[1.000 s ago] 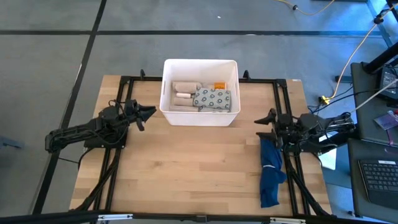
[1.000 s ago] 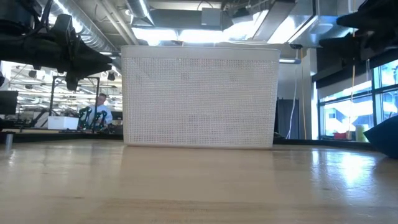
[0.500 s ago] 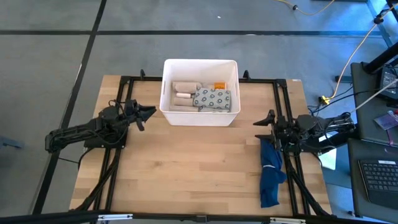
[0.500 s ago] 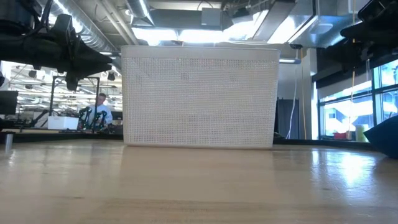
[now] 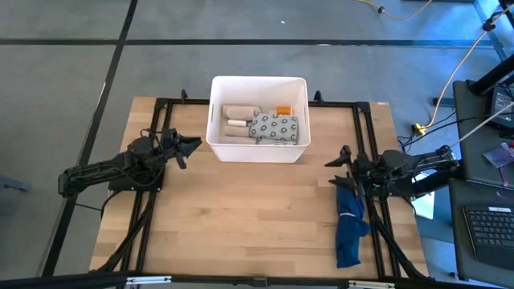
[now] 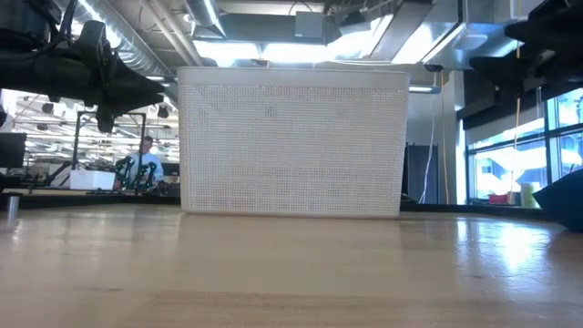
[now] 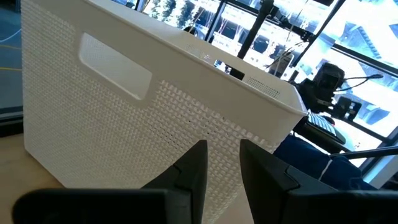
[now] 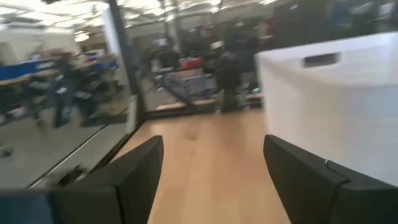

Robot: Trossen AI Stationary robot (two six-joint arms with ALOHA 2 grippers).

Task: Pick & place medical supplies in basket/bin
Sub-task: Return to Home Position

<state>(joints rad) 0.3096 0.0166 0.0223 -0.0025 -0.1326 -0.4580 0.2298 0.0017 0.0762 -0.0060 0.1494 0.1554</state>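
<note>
All the medical supplies we can see lie inside the white bin (image 5: 259, 79): beige rolls (image 5: 238, 118), the grey ringed packet (image 5: 275, 127) and the orange bottle (image 5: 283, 111).

The main risk we judge is on the bin's right. There the right gripper (image 5: 336, 164) hangs with its fingers spread wide and empty, right over the near end of the blue cloth (image 5: 348, 225). A low pull-back could snag the cloth and drag it.

On the bin's left, the left gripper (image 5: 191, 149) sits near the front corner, its fingers (image 7: 194, 168) a narrow gap apart and holding nothing. A swing toward the bin would knock the wall.

Both arms have room away from the bin. The table (image 5: 241, 217) in front of the bin is bare wood, bounded by the black frame rails (image 5: 157, 120) on either side of the bin.
</note>
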